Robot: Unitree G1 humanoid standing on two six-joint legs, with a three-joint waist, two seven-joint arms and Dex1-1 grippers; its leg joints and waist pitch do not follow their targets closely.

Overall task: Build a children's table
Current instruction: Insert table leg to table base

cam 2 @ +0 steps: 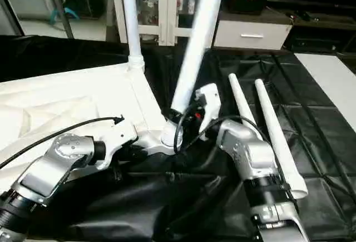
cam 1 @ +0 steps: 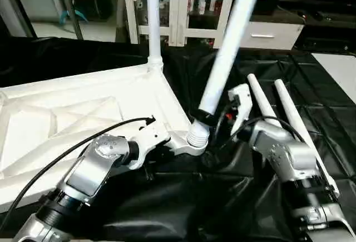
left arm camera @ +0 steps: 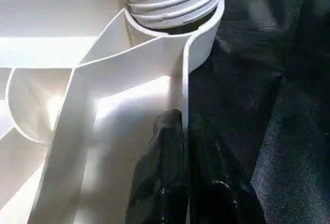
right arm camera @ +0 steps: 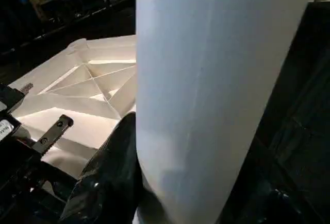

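Left wrist view puts the left gripper (left arm camera: 180, 172) clamped together on the thin side wall of the tabletop (left arm camera: 77, 80), which lies ribs-up on the black sheet (left arm camera: 268, 105), just short of the corner socket (left arm camera: 203, 38). There the tilted leg (cam 1: 231, 42) shows its threaded end sitting in the socket mouth, with the ridges still exposed. The right gripper (cam 1: 207, 117) grips that leg just above the threads. One leg (cam 1: 152, 19) already stands upright in the far corner; two spare legs (cam 1: 289, 125) lie beside the right arm, so most of the fitting is left. Only the head views show the leg's lean.
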